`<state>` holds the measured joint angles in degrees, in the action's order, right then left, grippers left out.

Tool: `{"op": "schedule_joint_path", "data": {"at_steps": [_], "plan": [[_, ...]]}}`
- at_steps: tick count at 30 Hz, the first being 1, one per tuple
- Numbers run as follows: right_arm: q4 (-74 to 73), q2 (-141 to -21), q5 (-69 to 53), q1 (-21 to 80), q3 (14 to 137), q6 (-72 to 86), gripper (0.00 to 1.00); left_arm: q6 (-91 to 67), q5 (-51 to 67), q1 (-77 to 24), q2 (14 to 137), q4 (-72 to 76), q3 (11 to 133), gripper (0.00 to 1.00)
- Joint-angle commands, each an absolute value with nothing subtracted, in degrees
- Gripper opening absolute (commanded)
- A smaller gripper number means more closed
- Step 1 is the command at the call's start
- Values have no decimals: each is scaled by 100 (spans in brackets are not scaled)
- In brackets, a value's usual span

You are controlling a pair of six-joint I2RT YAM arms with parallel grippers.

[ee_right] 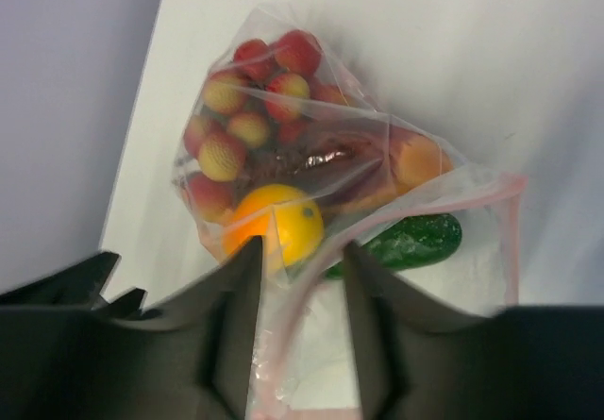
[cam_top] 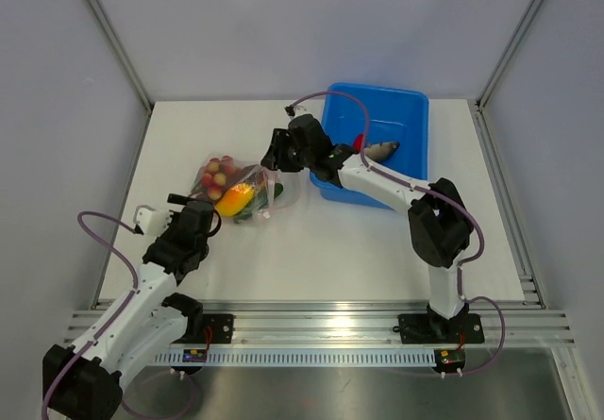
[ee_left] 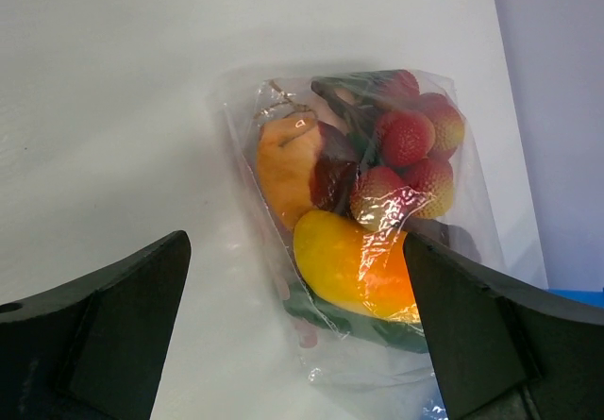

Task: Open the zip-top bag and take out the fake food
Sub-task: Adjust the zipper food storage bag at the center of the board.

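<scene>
The clear zip-top bag (cam_top: 247,189) lies on the white table, its pink zipper strip (ee_right: 515,236) hanging loose at the mouth. Inside it are a red lychee bunch (ee_right: 247,109), an orange-yellow piece (ee_right: 276,227), a pale orange piece (ee_right: 419,160) and a green cucumber (ee_right: 412,241). My right gripper (ee_right: 302,247) is open, its fingers either side of the bag's zipper edge, which runs through the gap. My left gripper (ee_left: 293,241) is wide open, well above the table at the bag's other end (ee_left: 359,269), not touching it. A grey fish (cam_top: 382,149) lies in the blue tub (cam_top: 408,109).
The blue tub stands at the back right, just behind the right arm, with a red piece (cam_top: 359,142) in it beside the fish. Grey walls enclose the table on three sides. The left arm's cable (cam_top: 94,222) loops over the table's left part.
</scene>
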<state>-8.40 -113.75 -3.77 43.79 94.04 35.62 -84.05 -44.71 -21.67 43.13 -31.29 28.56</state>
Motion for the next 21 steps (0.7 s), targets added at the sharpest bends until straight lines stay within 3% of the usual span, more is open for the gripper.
{"op": "schedule_joint_path", "data": {"at_steps": [1,4,11,21], "plan": [[-527,-10724,-246,4342,9089,3323,52,-8561,-4816,-2171,4403,-3024,2901,99],[-545,-10469,-246,4351,8808,3305,64,-8543,-4816,-2171,4447,-2883,2848,99],[234,-9590,-316,4350,7516,3340,74,-8420,-4720,-2162,4631,-2602,2821,99],[879,-8983,-537,4342,6417,3358,77,-7912,-4492,-2048,4641,-2137,2760,99]]}}
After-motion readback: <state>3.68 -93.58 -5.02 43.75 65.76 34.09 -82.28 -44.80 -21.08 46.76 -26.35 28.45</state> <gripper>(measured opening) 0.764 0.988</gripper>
